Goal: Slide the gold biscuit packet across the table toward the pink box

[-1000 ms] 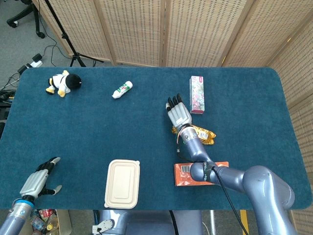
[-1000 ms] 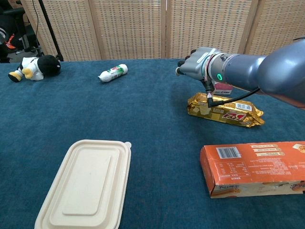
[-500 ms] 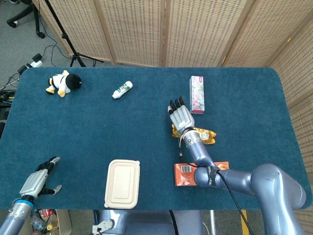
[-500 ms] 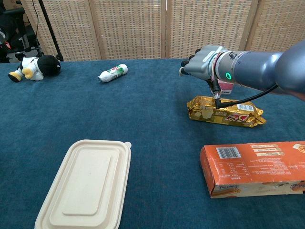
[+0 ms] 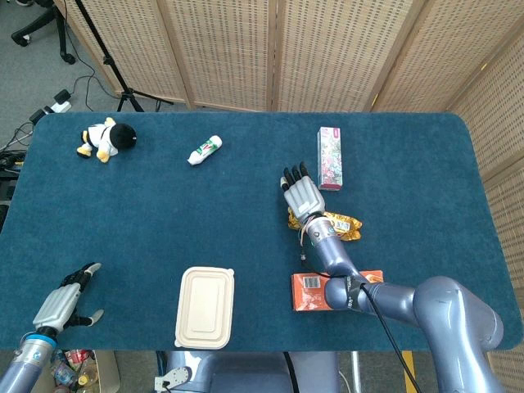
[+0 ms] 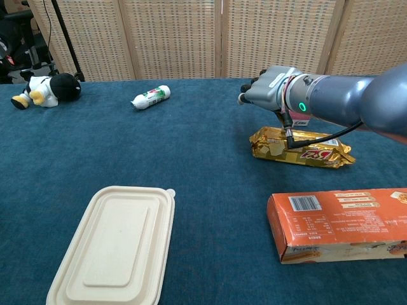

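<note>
The gold biscuit packet [image 5: 341, 225] [image 6: 301, 146] lies flat on the blue table, right of centre. The pink box [image 5: 330, 157] lies beyond it, toward the far edge. My right hand [image 5: 300, 195] [image 6: 271, 86] hovers over the packet's left end with its fingers stretched out toward the far side. It holds nothing, and the chest view shows a gap between it and the packet. In that view the wrist hides most of the pink box. My left hand [image 5: 62, 301] rests at the near left corner with its fingers apart and nothing in them.
An orange carton [image 5: 314, 292] [image 6: 340, 222] lies just near of the packet. A beige lidded food container [image 5: 205, 306] [image 6: 117, 244] sits at the near centre. A white bottle [image 5: 205, 151] [image 6: 151, 97] and a penguin plush [image 5: 106, 139] [image 6: 48, 88] lie at the far left.
My right hand has drifted slightly back over the packet's left end. The packet has hardly moved, and the left hand is where it was.
</note>
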Controlling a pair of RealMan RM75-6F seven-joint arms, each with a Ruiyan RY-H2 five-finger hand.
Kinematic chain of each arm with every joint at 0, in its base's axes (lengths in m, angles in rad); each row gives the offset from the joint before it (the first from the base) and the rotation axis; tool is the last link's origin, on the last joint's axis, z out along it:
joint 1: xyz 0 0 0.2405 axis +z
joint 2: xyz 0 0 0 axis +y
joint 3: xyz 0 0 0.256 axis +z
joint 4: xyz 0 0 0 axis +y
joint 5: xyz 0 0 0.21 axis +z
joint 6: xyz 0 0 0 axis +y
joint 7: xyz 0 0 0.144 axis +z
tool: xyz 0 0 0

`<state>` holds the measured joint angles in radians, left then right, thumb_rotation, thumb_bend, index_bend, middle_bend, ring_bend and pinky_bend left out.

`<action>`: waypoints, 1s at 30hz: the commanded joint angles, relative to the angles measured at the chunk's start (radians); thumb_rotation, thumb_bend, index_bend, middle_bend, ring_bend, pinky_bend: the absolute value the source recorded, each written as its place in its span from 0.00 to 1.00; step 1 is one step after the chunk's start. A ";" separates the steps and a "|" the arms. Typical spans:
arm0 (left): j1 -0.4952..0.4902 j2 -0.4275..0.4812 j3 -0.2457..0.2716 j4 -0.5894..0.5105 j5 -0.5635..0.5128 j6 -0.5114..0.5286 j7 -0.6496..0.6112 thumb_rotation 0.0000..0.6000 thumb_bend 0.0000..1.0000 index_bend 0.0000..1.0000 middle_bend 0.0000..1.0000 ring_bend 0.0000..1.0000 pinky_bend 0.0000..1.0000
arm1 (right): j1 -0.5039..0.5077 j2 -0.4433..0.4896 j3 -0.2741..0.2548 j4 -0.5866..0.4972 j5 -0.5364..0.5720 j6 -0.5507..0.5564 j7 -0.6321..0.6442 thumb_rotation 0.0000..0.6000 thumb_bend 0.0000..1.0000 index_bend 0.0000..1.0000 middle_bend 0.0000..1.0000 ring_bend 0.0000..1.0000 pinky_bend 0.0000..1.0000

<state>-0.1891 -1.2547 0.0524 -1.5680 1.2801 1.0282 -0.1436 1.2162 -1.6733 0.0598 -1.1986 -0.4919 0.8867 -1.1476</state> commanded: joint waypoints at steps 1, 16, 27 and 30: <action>-0.001 -0.002 0.002 -0.001 -0.001 -0.003 0.003 1.00 0.30 0.00 0.00 0.00 0.00 | -0.001 -0.009 0.000 0.016 -0.006 -0.007 0.006 1.00 0.23 0.09 0.00 0.00 0.06; -0.003 -0.004 0.001 0.002 -0.014 -0.017 -0.002 1.00 0.30 0.00 0.00 0.00 0.00 | 0.034 -0.042 0.036 0.057 -0.023 -0.001 -0.019 1.00 0.23 0.09 0.00 0.00 0.07; -0.003 -0.003 0.004 -0.002 -0.005 -0.016 -0.004 1.00 0.30 0.00 0.00 0.00 0.00 | 0.009 -0.080 0.023 0.122 -0.034 -0.045 0.020 1.00 0.23 0.09 0.00 0.00 0.07; -0.003 -0.003 0.003 -0.002 -0.008 -0.017 -0.006 1.00 0.30 0.00 0.00 0.00 0.00 | 0.008 -0.074 0.026 0.108 -0.020 -0.036 0.008 1.00 0.23 0.09 0.00 0.00 0.07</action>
<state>-0.1923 -1.2581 0.0554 -1.5698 1.2718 1.0109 -0.1497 1.2248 -1.7501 0.0840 -1.0840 -0.5191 0.8470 -1.1336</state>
